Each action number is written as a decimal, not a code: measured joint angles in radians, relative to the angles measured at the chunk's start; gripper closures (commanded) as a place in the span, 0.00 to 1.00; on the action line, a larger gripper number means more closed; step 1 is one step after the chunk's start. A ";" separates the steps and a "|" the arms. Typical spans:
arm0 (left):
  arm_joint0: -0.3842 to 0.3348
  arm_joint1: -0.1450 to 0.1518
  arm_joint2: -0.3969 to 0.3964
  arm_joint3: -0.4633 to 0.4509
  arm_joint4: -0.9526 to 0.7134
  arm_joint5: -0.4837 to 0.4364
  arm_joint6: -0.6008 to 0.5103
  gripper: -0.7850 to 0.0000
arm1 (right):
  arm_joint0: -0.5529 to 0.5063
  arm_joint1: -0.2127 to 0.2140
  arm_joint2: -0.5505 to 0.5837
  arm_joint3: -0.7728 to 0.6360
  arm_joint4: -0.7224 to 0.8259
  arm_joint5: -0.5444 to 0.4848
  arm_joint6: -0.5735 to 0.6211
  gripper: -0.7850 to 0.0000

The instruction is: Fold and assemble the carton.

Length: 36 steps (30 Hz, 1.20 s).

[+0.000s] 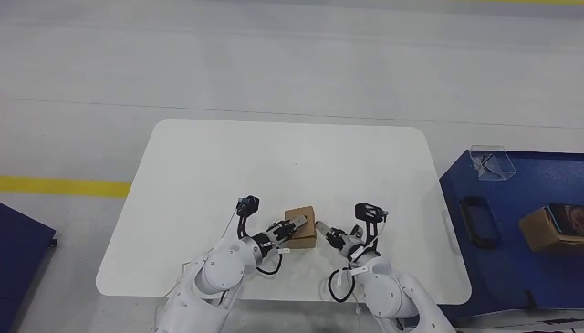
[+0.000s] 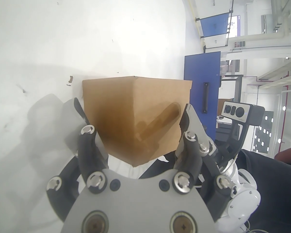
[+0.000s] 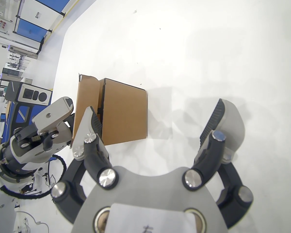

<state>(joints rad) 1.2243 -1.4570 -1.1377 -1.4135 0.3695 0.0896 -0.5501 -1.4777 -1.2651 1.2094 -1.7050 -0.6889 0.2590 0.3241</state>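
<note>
A small brown carton stands near the front edge of the white table, between my two grippers. My left gripper straddles one corner of the carton, with a finger against each outer side, so it is shut on it. My right gripper is open on the carton's other side. One of its fingertips rests at the seam of the folded flaps on the carton, and the other finger hangs over bare table. The left gripper is at the carton's left end in the right wrist view.
To the right of the table is a blue cart carrying a clear container, a black item and a cardboard box. A tiny cardboard scrap lies on the table beside the carton. The table's far half is bare.
</note>
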 measured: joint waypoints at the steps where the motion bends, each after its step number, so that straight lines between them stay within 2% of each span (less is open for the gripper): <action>1: -0.001 0.000 0.001 0.001 -0.001 0.001 0.000 0.19 | 0.000 0.000 -0.001 0.001 0.000 0.000 0.000 0.00; 12: -0.009 0.004 0.017 0.013 -0.004 0.011 0.007 0.24 | 0.010 -0.006 -0.012 0.016 -0.001 0.003 0.000 0.00; 16: -0.010 0.005 0.023 0.014 0.002 0.018 0.009 0.21 | 0.014 -0.008 -0.017 0.022 -0.003 0.009 0.002 0.00; 23: -0.015 0.006 0.043 0.023 0.032 0.052 0.030 0.23 | 0.018 -0.011 -0.011 0.024 0.007 0.024 0.005 0.00; 30: -0.015 0.007 0.052 0.023 0.037 0.064 0.037 0.22 | -0.007 -0.010 0.007 -0.008 0.032 -0.005 0.003 0.00; 32: -0.012 0.008 0.054 0.017 0.036 0.064 0.038 0.16 | -0.008 -0.010 -0.003 -0.009 0.012 -0.006 0.007 0.00; 33: -0.010 0.009 0.054 0.012 0.037 0.063 0.039 0.11 | -0.004 -0.010 -0.011 -0.006 -0.004 0.002 0.009 0.00; 34: -0.007 0.009 0.054 0.007 0.037 0.061 0.040 0.00 | 0.000 -0.011 -0.017 -0.002 -0.014 0.014 0.009 0.00; 36: 0.001 0.012 0.048 -0.007 0.036 0.057 0.043 0.00 | 0.014 -0.015 -0.029 0.013 -0.027 0.051 0.015 0.00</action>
<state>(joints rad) 1.2253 -1.4454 -1.0895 -1.4205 0.4054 0.1468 -0.5069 -1.4638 -1.2800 1.1809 -1.6918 -0.7162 0.3100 0.3393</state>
